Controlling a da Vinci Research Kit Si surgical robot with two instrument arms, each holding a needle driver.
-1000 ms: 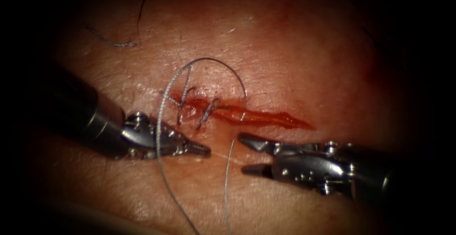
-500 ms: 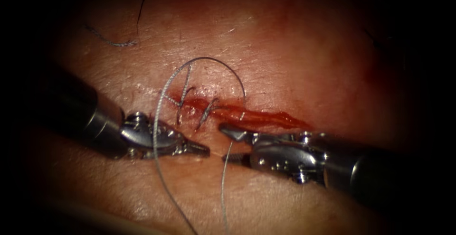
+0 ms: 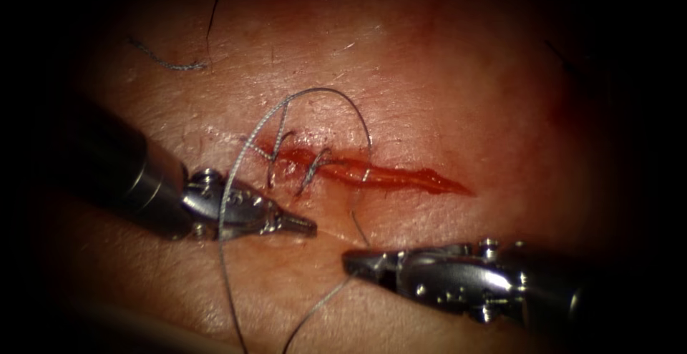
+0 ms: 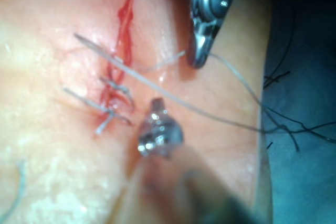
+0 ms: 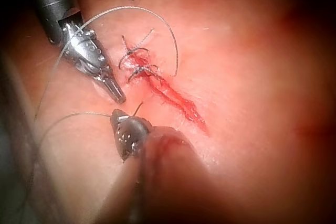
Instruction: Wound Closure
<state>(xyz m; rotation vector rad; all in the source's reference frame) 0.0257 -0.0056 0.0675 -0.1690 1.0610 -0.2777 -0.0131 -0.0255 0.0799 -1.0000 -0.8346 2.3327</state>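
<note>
Red fluid lined the cut, which lay open along its right stretch, while stitches already crossed its left end. Closure was judged partly done, with the open right portion left. Grey thread arched above the cut and entered it near its middle; another strand emerged from the tissue below the cut. The right tool had its jaws pressed together on that strand. The left tool, jaws together, lay below the left end of the cut; whether it gripped anything could not be told. No needle could be identified.
</note>
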